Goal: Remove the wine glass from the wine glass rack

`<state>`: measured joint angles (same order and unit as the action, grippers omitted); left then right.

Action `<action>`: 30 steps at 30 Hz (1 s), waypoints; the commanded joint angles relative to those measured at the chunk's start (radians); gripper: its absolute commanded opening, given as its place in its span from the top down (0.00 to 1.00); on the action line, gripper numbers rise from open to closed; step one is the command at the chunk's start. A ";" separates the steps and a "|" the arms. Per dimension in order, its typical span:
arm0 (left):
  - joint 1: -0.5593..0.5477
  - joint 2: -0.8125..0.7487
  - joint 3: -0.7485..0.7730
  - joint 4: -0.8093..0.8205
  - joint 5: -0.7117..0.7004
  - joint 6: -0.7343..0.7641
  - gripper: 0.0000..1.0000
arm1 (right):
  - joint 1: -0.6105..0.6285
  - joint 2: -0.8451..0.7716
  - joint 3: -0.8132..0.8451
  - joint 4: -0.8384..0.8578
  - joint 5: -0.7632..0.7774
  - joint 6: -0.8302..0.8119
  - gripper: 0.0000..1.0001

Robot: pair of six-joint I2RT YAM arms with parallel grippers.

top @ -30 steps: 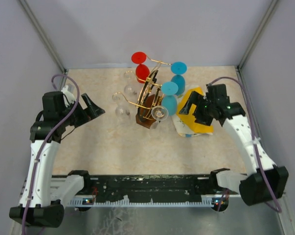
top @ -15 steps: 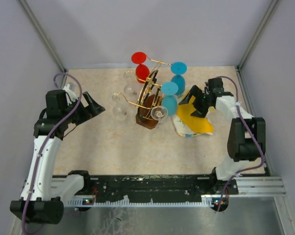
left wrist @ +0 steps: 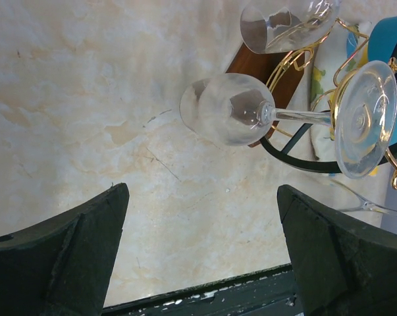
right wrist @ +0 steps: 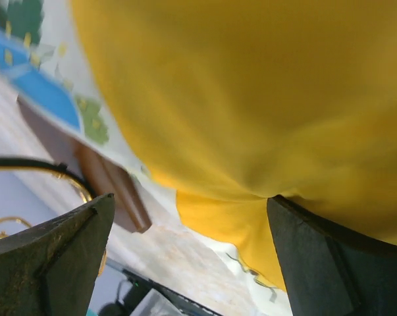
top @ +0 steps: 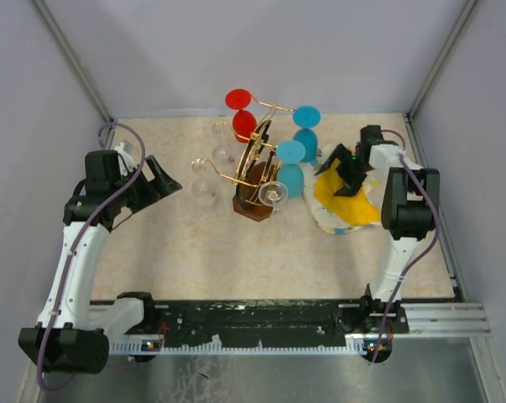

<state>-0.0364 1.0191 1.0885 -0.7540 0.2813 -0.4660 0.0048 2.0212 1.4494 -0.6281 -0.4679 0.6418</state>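
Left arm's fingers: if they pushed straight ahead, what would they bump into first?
Probably the bowl of the clear wine glass hanging sideways on the wine glass rack; depth is hard to judge.

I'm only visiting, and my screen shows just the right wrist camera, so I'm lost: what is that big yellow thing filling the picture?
Observer: A yellow and white cloth on the table, beside the wine glass rack. The open right gripper is right over it.
Visitor: Any glasses on that rack?
Observer: Yes: a red glass, two blue glasses and several clear ones.
Visitor: And the other arm?
Observer: The left gripper is open and empty, facing a clear glass on the rack.
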 commanded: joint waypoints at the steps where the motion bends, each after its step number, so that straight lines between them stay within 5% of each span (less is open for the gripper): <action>1: 0.005 0.001 0.045 0.014 -0.013 0.034 0.00 | -0.248 -0.048 -0.008 -0.136 0.263 -0.047 0.01; 9: 0.004 0.035 0.036 0.039 0.012 0.031 0.00 | -0.501 -0.163 0.108 -0.219 0.503 -0.086 0.01; 17: 0.004 0.028 0.014 0.060 0.019 0.010 0.00 | -0.349 -0.353 0.085 -0.136 0.353 -0.128 0.01; 22: 0.006 0.024 0.026 0.055 0.019 0.010 0.00 | -0.269 -0.271 0.090 -0.236 0.207 -0.169 0.01; 30: 0.004 0.021 0.027 0.045 0.013 0.006 0.00 | -0.238 -0.192 0.032 -0.269 0.191 -0.217 0.01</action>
<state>-0.0364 1.0561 1.1027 -0.7181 0.2871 -0.4530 -0.2417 1.8145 1.4902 -0.8604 -0.2512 0.4709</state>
